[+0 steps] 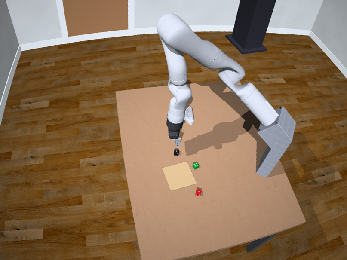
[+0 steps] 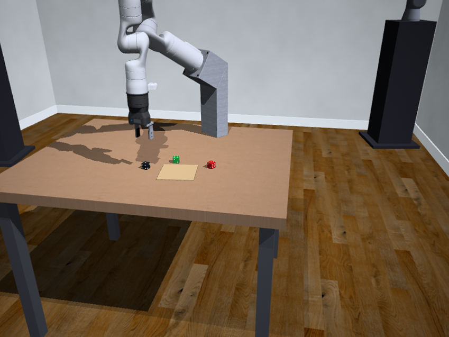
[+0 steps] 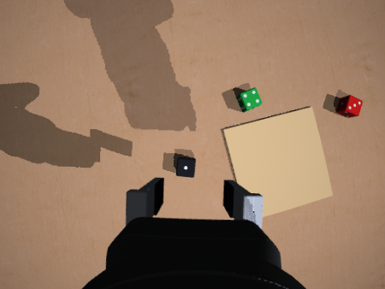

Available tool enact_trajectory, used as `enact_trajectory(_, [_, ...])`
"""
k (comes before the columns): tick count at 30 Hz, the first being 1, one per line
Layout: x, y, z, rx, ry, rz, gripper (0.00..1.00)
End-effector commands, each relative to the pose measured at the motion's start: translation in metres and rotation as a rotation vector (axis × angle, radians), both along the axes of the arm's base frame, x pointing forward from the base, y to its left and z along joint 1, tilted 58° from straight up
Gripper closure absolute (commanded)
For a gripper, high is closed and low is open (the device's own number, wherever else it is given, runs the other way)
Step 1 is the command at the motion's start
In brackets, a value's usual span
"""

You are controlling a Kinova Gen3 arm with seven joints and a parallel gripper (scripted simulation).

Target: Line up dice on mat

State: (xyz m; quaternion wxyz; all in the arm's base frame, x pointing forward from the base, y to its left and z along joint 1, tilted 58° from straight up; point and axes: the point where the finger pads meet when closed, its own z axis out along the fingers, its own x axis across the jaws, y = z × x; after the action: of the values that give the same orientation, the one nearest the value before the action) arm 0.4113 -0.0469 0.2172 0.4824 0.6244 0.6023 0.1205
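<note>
My gripper (image 1: 175, 142) (image 2: 144, 132) (image 3: 193, 191) is open and empty, pointing down high above the table near the black die. The black die (image 1: 176, 152) (image 2: 145, 165) (image 3: 186, 167) shows one on top and lies on the table off the mat. The green die (image 1: 195, 165) (image 2: 176, 159) (image 3: 251, 99) shows four on top, beside the mat's edge nearer the base. The red die (image 1: 198, 192) (image 2: 211, 164) (image 3: 350, 106) shows three on top, off the mat near one corner. The yellow mat (image 1: 179, 176) (image 2: 177, 172) (image 3: 278, 162) lies flat and bears no die.
The robot's base mount (image 1: 275, 134) (image 2: 214, 97) stands at the side of the table (image 1: 223, 214) (image 2: 102, 187), beyond the green die as seen from the mat. The arm arches high over the table. Its shadows fall on the table around the dice.
</note>
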Motion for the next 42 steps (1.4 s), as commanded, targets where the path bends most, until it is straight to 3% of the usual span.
enact_trajectory(1, [-0.009, -0.011, -0.001, 0.054, -0.008, -0.033, 0.00])
enact_trajectory(22, [-0.008, -0.012, -0.002, 0.056, -0.010, -0.034, 0.00])
enact_trajectory(35, [0.026, -0.033, -0.026, 0.058, -0.008, -0.035, 0.00])
enact_trajectory(36, [0.026, -0.033, -0.026, 0.058, -0.008, -0.035, 0.21])
enact_trajectory(42, [0.026, -0.033, -0.026, 0.058, -0.008, -0.035, 0.21])
